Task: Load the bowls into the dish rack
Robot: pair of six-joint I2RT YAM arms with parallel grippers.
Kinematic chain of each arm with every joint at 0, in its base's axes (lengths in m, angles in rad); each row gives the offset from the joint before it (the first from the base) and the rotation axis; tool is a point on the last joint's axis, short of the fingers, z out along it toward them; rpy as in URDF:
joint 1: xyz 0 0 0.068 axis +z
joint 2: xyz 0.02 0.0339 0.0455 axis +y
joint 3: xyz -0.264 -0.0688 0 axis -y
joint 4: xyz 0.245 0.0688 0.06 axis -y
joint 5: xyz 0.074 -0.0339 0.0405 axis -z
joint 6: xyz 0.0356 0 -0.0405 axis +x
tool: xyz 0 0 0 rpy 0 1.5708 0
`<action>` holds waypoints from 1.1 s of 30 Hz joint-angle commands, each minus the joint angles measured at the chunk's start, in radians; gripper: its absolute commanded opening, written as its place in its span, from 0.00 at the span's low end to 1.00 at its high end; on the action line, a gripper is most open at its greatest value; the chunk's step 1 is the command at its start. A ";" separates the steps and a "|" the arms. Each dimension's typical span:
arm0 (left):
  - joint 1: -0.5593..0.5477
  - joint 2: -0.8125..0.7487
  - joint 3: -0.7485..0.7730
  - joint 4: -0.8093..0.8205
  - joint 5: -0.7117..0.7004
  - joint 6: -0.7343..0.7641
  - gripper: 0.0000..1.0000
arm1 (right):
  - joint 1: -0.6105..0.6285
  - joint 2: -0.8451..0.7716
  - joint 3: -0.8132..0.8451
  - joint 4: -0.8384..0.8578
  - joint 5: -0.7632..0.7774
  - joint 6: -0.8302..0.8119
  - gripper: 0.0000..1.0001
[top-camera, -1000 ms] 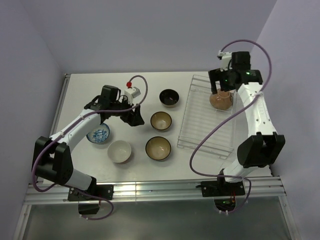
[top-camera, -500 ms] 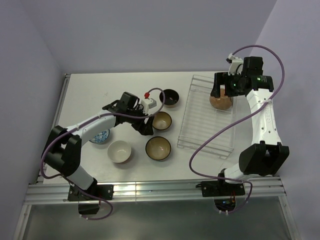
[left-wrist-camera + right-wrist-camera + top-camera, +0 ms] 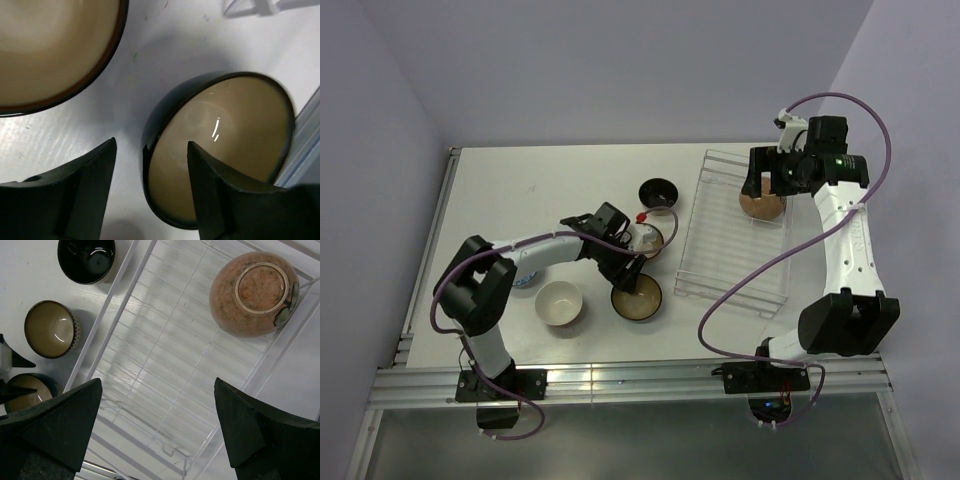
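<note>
My left gripper (image 3: 631, 268) (image 3: 152, 145) is open over the rim of the dark blue bowl with the tan inside (image 3: 639, 300) (image 3: 225, 145). One finger is inside it and the other is outside, over the table. A second tan bowl (image 3: 650, 243) (image 3: 50, 45) sits just behind it. The black bowl (image 3: 658, 193) (image 3: 86, 255), the cream-white bowl (image 3: 560, 302) and the blue-patterned bowl (image 3: 524, 281), half hidden under my left arm, stand on the table. A tan-brown bowl (image 3: 760, 205) (image 3: 255, 292) lies upside down in the clear dish rack (image 3: 730, 262) (image 3: 165, 365). My right gripper (image 3: 767, 185) (image 3: 156, 385) is open and empty above the rack.
The rack's near-left corner (image 3: 255, 6) lies close to the right of the dark blue bowl. Purple walls close in the table at the left, back and right. The right arm's cable (image 3: 740, 275) hangs across the rack's front part.
My left arm swung right from beside the blue-patterned bowl and came down over the dark blue bowl's rim. My right gripper stayed open above the upside-down bowl left in the rack.
</note>
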 commanded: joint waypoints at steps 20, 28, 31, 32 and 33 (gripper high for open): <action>-0.048 -0.081 0.027 -0.043 0.016 -0.123 0.00 | -0.010 -0.083 -0.053 0.048 -0.028 0.016 1.00; -0.048 -0.222 0.175 -0.053 -0.088 -0.233 0.00 | -0.070 -0.066 -0.016 0.037 -0.156 0.059 1.00; -0.048 -0.178 0.320 -0.094 -0.148 -0.229 0.00 | -0.098 -0.065 0.002 0.039 -0.202 0.071 1.00; -0.047 -0.144 0.362 -0.122 -0.165 -0.224 0.00 | -0.104 -0.063 0.012 0.039 -0.211 0.079 1.00; -0.047 -0.130 0.400 -0.121 -0.215 -0.224 0.00 | -0.112 -0.062 0.016 0.039 -0.237 0.083 1.00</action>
